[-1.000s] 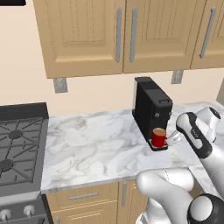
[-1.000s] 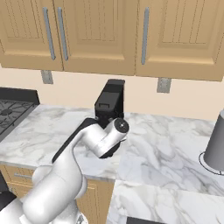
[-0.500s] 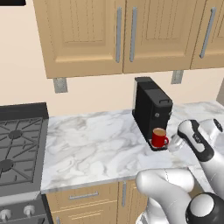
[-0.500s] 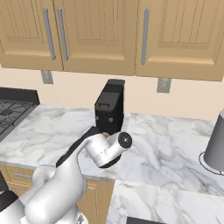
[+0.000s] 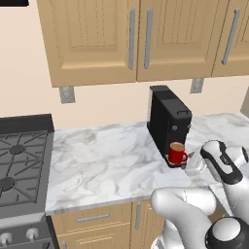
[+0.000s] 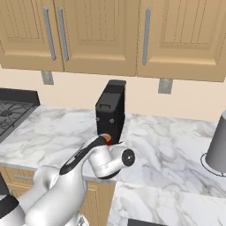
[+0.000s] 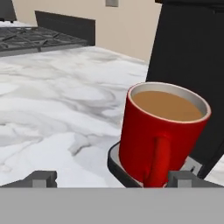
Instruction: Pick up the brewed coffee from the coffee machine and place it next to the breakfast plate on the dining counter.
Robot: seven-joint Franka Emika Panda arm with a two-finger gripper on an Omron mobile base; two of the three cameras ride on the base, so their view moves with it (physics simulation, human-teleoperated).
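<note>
The red mug [image 7: 161, 131] of brewed coffee stands upright on the low tray [image 7: 120, 168] at the front of the black coffee machine [image 5: 168, 121], its long axis vertical and its open mouth up, showing brown liquid nearly to the rim; in the hand view its handle [image 7: 156, 161] faces the camera, a vertical loop near the mug's middle; in the left base view the mug [image 5: 177, 153] sits at the foot of the machine with the handle toward the right, on the marble worktop [image 5: 102, 163]; the gripper [image 7: 111, 178] is level with the mug and close in front of it, its two dark fingertips [image 7: 41, 177] spread wide apart, one left of the mug and one just below its right side, gripping nothing; no contact with the mug is visible; a gas stove [image 5: 19, 165] lies well to the left; wood cabinets [image 5: 136, 39] hang above; in the right base view the arm hides most of the mug [image 6: 106, 138], and a grey rounded vessel [image 6: 218, 148] stands far right.
</note>
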